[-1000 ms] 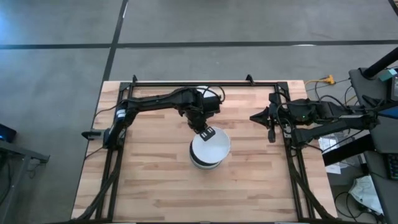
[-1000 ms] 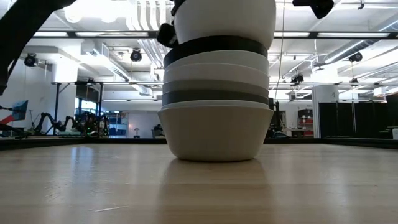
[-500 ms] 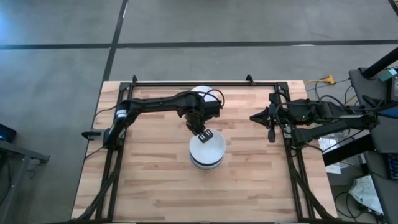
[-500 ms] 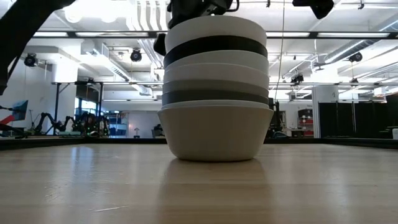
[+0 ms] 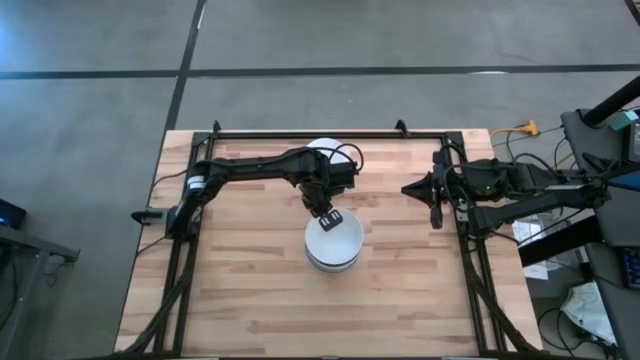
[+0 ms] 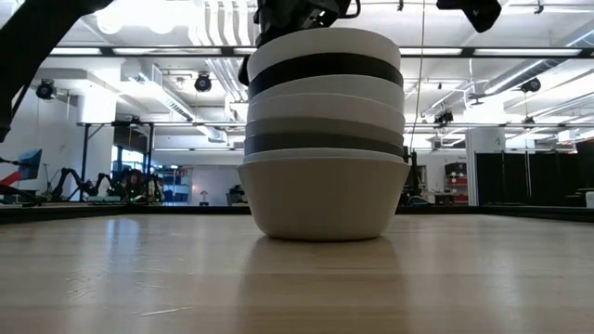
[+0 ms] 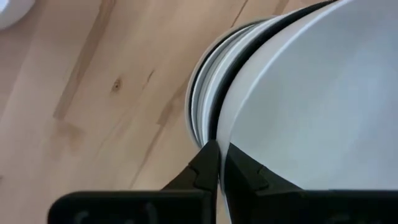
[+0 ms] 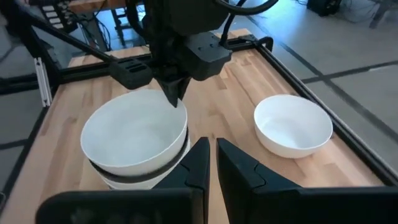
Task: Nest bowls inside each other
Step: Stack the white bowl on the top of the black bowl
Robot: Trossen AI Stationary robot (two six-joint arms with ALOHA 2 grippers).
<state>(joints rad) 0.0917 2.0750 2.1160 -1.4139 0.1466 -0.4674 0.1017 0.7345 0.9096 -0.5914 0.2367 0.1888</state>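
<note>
Gripping the rim of the top bowl (image 5: 334,237), the left gripper (image 5: 331,215) sits at about 12 o'clock on the stack (image 6: 323,139), jaws clamped on that white rim, one finger inside and one outside as the left wrist view shows. The stack stands near the middle of the table (image 5: 250,290), and in the low view the top bowl looks seated on the black one beneath, level with the rest. One white bowl, the spare (image 8: 293,126), lies apart near the table's far edge at 12 o'clock from the stack, partly hidden under the left arm in the high view. It lies just behind the left gripper, so the left arm is much the nearer for fetching it. The right gripper (image 5: 434,190) waits at the table's 3 o'clock side, jaws close together, holding nothing
</note>
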